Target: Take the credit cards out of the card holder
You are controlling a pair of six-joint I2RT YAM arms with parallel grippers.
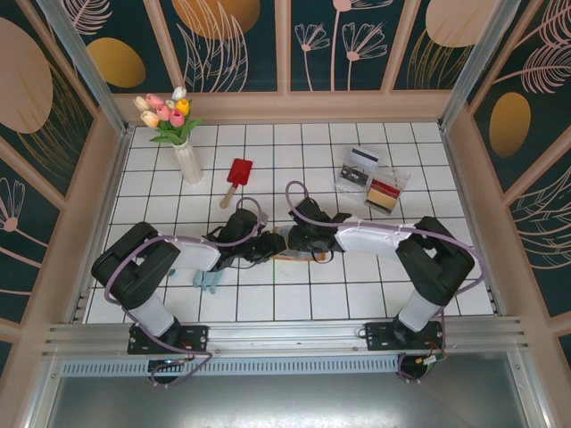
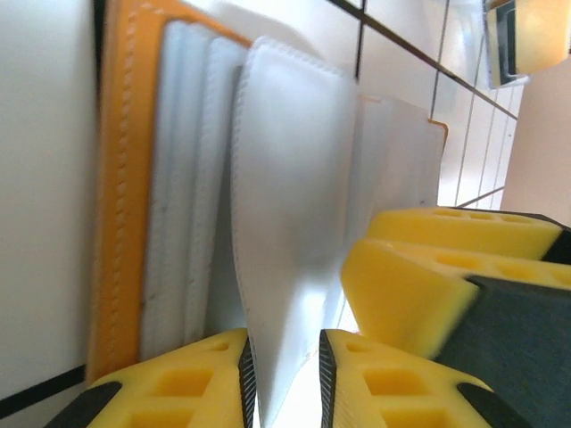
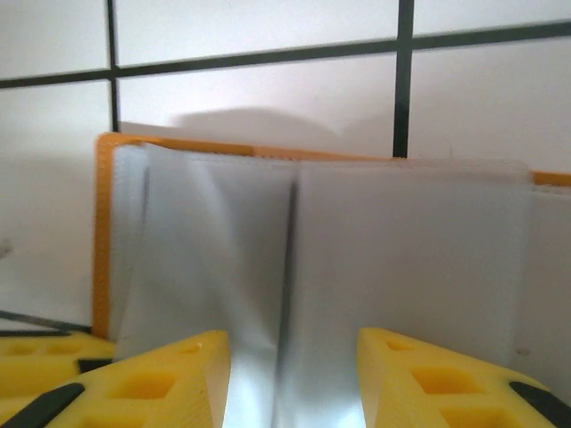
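Two arms converge, top view: left gripper (image 1: 270, 249) and right gripper (image 1: 300, 242) meet over the card holder (image 1: 299, 258), mid-tabletop (image 1: 294, 160), nearer the near edge.

Left wrist: its pads stand apart astride a raised grey inner flap (image 2: 294, 178).

Right wrist: jaws apart astride the pockets; grip uncertain.

Step, as judged: spreading pockets. Next move calls for exposing a credit card edge, which cannot yet be told from the fabric.

The card holder (image 2: 120, 178) has an orange-brown, leather-like skin, matt, with a raised stitched edge. Its grey inner pockets (image 2: 294, 205) look like smooth, soft cloth or vinyl with a faint sheen. My left fingers (image 2: 178, 388) and right fingers (image 3: 152, 383) are matt yellow plastic, moulded with hollow recesses, and the desk (image 3: 268, 36) is glossy white tile with dark grout lines.
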